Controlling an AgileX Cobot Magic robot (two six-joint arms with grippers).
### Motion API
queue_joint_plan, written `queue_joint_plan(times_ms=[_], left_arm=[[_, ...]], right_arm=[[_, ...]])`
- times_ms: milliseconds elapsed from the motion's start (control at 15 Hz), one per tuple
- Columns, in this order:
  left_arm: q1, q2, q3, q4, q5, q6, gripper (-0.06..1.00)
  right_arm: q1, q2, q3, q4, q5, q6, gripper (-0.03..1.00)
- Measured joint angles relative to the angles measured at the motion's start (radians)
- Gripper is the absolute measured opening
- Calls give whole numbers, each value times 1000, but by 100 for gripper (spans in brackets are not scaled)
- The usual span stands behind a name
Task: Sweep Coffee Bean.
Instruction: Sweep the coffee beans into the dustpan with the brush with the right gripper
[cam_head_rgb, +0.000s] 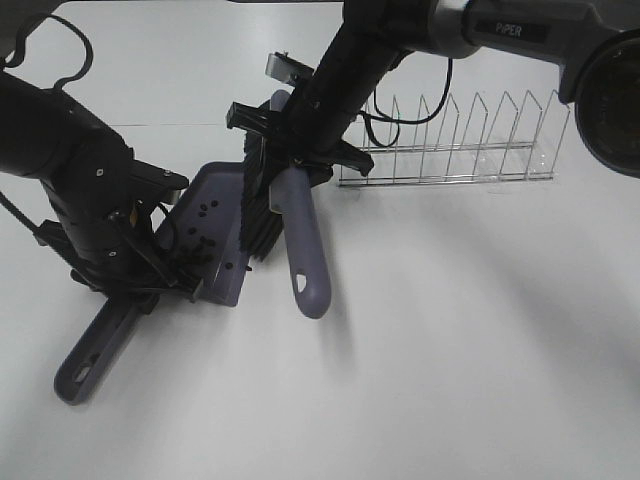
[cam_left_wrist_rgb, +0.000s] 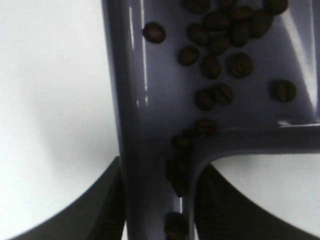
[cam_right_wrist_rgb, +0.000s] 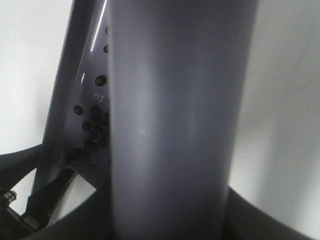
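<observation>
The purple dustpan (cam_head_rgb: 215, 195) lies left of centre, its long handle (cam_head_rgb: 92, 357) pointing toward the near left. My left gripper (cam_head_rgb: 135, 285) is shut on the handle where it meets the pan. The coffee beans (cam_head_rgb: 203, 246) lie inside the pan, gathered toward the handle end. In the left wrist view the beans (cam_left_wrist_rgb: 220, 50) spread over the dustpan (cam_left_wrist_rgb: 150, 150), and a few sit in the handle groove between my fingers (cam_left_wrist_rgb: 97, 212). My right gripper (cam_head_rgb: 292, 150) is shut on the brush (cam_head_rgb: 305, 255). Its black bristles (cam_head_rgb: 254, 205) rest at the pan's right edge. The brush handle (cam_right_wrist_rgb: 175, 125) fills the right wrist view, with beans (cam_right_wrist_rgb: 95, 131) behind it.
A wire dish rack (cam_head_rgb: 455, 140) stands at the back right on the white table (cam_head_rgb: 470, 350). The brush's handle end (cam_head_rgb: 312, 295) hangs over the table just right of the dustpan.
</observation>
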Motion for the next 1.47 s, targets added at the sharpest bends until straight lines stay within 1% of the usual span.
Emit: queue_joint_plan(times_ms=[133,267,333,533,600,667,800,867,933,1200,1467], left_arm=[[0,0,0,-9,-6,2,35],[0,0,0,-11,-9,2,35],[0,0,0,-13,-9,2,35],[0,0,0,-21,-10,2,35],[0,0,0,-21,-10,2,35],[0,0,0,-25,-10,2,35],[0,0,0,-28,-10,-3,35],[0,0,0,-28,-9,-23,35],[0,0,0,-28,-7,-50,35],[0,-13,0,-35,0,-67,35],[0,-53,7,-40,79,-59,35]], right_arm=[[0,-33,-17,-88,41,1,28],[0,-58,-22,-208,92,11,28],[0,-60,-23,-265,100,14,28],[0,-60,-23,-399,102,28,28],[0,-60,-23,-414,102,33,28],[0,-60,-23,-465,102,38,28],[0,-58,-23,-532,102,40,28],[0,-50,-24,-570,102,44,28],[0,-44,-24,-593,102,45,28],[9,-40,-28,-605,101,46,28],[12,-40,-37,-603,101,46,28]])
